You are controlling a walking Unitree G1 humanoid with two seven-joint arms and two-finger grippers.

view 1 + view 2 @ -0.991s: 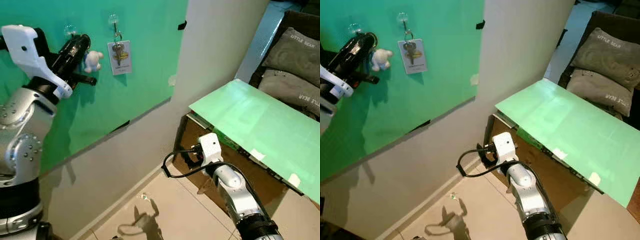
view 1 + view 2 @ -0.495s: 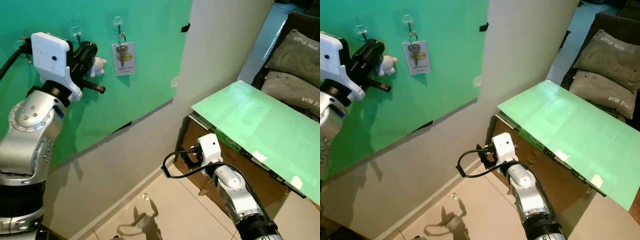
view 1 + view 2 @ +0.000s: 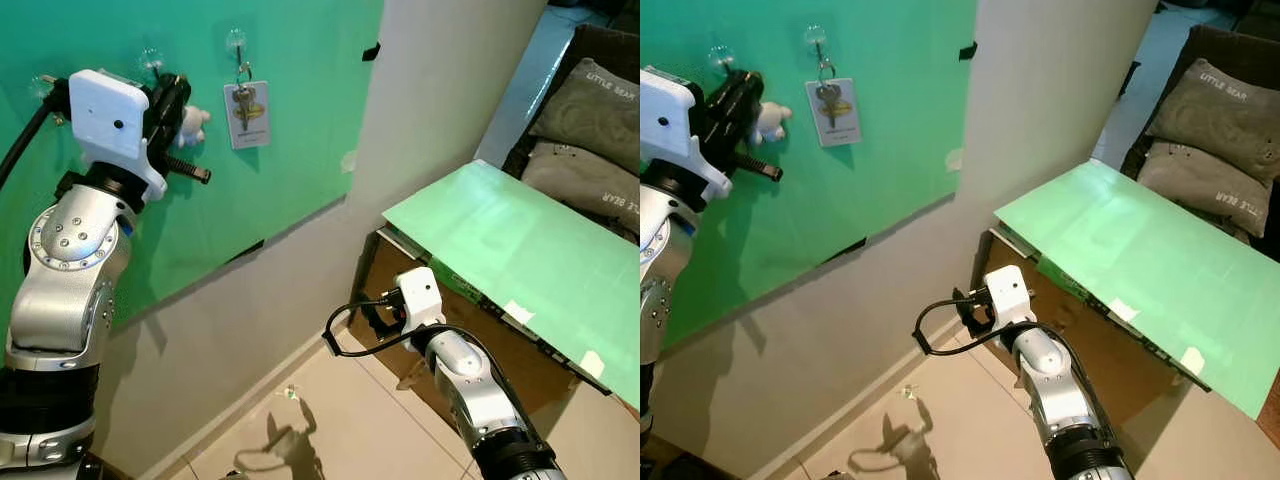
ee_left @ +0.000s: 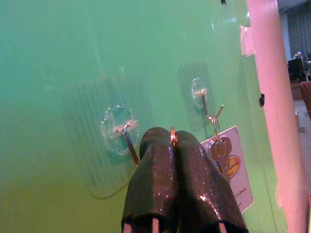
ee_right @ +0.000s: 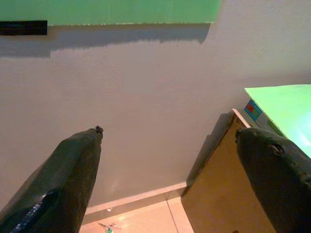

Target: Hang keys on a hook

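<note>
Left eye view: the left hand point(image 3: 172, 95) is raised against the green wall board point(image 3: 300, 110), a small white plush keychain point(image 3: 192, 124) at its tip, beside a tagged bunch of keys point(image 3: 246, 112) on a clear hook.

Left wrist view: its fingers point(image 4: 160, 174) are pressed together on a thin metal key ring point(image 4: 172, 135), just beside the empty clear adhesive hook point(image 4: 121, 128).

Right wrist view: the right hand point(image 5: 170, 160) hangs spread open near the floor.

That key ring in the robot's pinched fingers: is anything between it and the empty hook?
Nothing visible. The left gripper holds the key ring close beside the bare hook on the green board. The other keys hang on the neighbouring hook, off to the side.
</note>
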